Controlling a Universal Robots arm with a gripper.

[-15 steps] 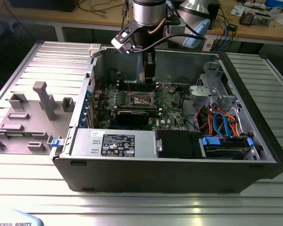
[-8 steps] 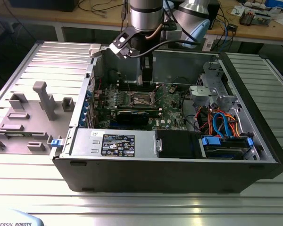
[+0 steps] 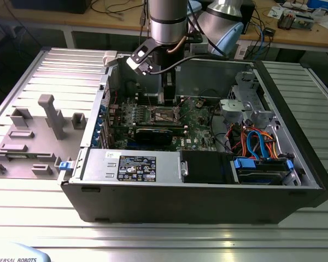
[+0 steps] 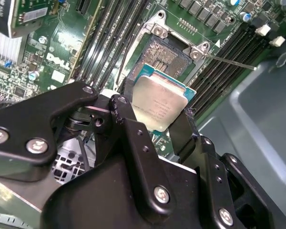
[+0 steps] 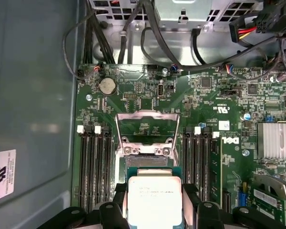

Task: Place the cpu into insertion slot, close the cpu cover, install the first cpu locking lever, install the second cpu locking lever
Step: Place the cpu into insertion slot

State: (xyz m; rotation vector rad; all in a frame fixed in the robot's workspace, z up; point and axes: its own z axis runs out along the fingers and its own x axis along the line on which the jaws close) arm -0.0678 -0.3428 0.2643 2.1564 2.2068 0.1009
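My gripper (image 4: 157, 114) is shut on the cpu (image 4: 158, 101), a flat square chip with a silver-tan top, pinched by its edges between two black fingers (image 4: 126, 107). The chip hangs just above the insertion slot (image 4: 166, 51), whose dark centre is bare. In the first wrist view the cpu (image 5: 155, 198) sits in the gripper (image 5: 155, 202) in front of the cpu cover (image 5: 145, 120), which stands flipped open. A thin locking lever (image 4: 229, 61) sticks out unlatched beside the socket. In the exterior view the gripper (image 3: 168, 101) reaches down into the case over the slot (image 3: 164, 115).
The green motherboard (image 5: 133, 93) lies in an open black computer case (image 3: 295, 136). Memory slots (image 5: 93, 162) flank the socket on both sides. A black expansion card (image 3: 153, 134), a heatsink (image 5: 275, 139), cable bundles (image 3: 254, 142) and the case wall (image 5: 33, 95) crowd around.
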